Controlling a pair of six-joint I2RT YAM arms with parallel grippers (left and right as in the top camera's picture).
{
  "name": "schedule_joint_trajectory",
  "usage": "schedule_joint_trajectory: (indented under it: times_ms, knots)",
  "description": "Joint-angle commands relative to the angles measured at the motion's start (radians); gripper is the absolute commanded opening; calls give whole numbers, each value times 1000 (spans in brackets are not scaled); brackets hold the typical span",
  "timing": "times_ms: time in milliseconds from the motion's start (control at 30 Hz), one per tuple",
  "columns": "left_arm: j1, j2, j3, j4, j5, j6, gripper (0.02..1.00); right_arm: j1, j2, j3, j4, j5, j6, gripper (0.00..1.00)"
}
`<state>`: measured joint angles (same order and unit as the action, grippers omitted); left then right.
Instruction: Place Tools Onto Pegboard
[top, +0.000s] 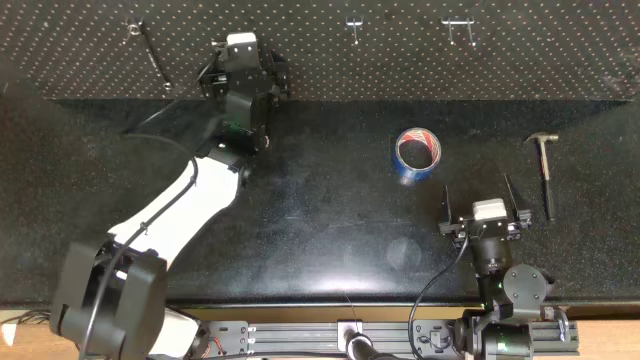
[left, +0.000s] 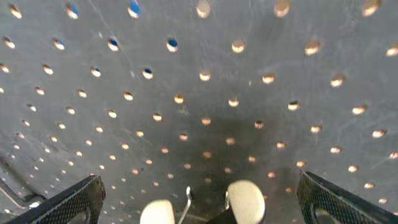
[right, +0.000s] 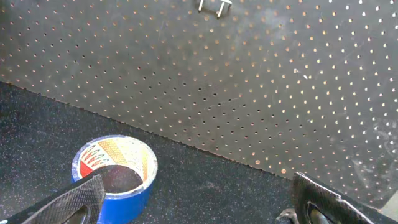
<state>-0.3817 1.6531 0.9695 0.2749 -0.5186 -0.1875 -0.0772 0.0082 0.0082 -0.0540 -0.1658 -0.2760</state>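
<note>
My left gripper (top: 240, 62) is up against the black pegboard (top: 400, 50) and stands open, its fingers (left: 68, 202) far apart. Between them, untouched, are two white rounded ends (left: 245, 200) and a thin metal hook (left: 187, 199); I cannot tell which tool they belong to. A wrench (top: 151, 55) hangs on the board to the left of that gripper. A blue tape roll (top: 418, 152) (right: 115, 169) and a hammer (top: 544, 170) lie on the black table. My right gripper (top: 487, 212) (right: 199, 208) is open and low, just in front of the tape roll.
Two bare metal hooks (top: 354, 28) (top: 458, 30) stick out of the pegboard's upper right; one hook (right: 214, 6) is above the tape in the right wrist view. The left arm's white link (top: 170, 210) crosses the table's left half.
</note>
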Motion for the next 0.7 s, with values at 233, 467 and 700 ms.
schedule_joint_trajectory:
  times_ms: [233, 467, 700]
  knots:
    - [396, -1247, -493, -555, 609, -5, 993, 6, -7, -3, -4, 1, -7, 976]
    - [399, -1569, -943, -114, 553, 40, 993, 6, -7, -3, -4, 1, -7, 974]
    - [280, -1651, -964, -312, 508, 39, 996, 6, -7, -3, -4, 1, -7, 976]
